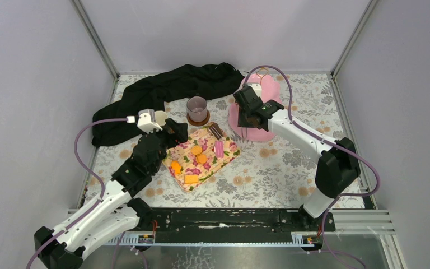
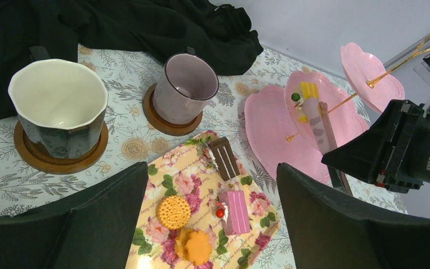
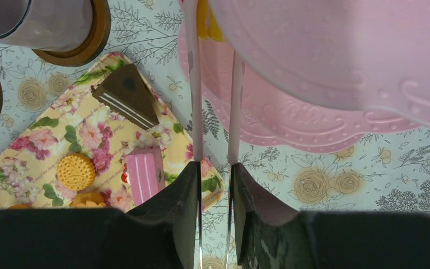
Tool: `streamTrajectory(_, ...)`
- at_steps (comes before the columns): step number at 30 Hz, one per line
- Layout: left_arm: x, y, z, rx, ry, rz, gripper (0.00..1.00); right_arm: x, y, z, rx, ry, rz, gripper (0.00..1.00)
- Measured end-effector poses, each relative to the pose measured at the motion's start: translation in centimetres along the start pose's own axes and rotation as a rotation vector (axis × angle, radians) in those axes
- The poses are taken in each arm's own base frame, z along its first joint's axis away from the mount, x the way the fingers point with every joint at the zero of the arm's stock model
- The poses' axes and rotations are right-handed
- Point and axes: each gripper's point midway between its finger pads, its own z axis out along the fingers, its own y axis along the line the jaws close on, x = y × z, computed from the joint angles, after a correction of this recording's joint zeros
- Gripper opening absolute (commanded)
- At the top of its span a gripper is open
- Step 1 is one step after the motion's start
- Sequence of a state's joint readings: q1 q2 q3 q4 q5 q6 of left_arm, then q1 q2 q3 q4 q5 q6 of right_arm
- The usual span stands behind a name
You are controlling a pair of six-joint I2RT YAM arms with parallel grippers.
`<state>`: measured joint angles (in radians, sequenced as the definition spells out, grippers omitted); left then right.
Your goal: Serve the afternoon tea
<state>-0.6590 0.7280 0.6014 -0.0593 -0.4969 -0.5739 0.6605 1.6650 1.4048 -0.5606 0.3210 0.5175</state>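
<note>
A floral napkin (image 1: 224, 158) is lying mid-table, carrying orange biscuits (image 1: 196, 150), a pink cake (image 1: 219, 148) and a brown cake (image 1: 215, 130). Behind the napkin a mauve mug (image 1: 197, 106) is standing, a black cloth (image 1: 168, 89) lying farther back. The left gripper (image 1: 173, 132) is hovering at the napkin's left edge, and the right gripper (image 1: 249, 115) is reaching over a pink stand (image 1: 266, 134) to its right.

Tabletop (image 1: 291, 168): covered with a pale, flower-patterned sheet.
Black cloth (image 1: 168, 92): crumpled, lying along the far edge, running from the left side towards the middle.
Floral napkin (image 1: 213, 166): rectangular, yellow with pink flowers, set at an angle near the tabletop's centre.
Wooden coaster (image 2: 165, 126): round, just beyond the napkin's far corner.
Second coaster (image 2: 53, 163): round, left of the first, beside the cloth.
Pink tiered stand (image 1: 260, 134): right of centre towards the far edge, with a gold loop handle (image 1: 263, 72) on top.
</note>
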Motion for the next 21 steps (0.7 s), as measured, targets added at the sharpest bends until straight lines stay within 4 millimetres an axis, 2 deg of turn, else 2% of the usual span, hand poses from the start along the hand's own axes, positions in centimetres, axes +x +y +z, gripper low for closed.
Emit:
streamTrajectory(8,0.0,0.1,0.1,-0.005,0.000,0.001,0.92,-0.7,-0.7,1.0,0.006,-0.003,0.029,0.13)
streamTrajectory(21,0.2,0.1,0.2,-0.004,0.007,0.002,0.92,-0.6,-1.2,2.5,0.010,0.016,0.045,0.12)
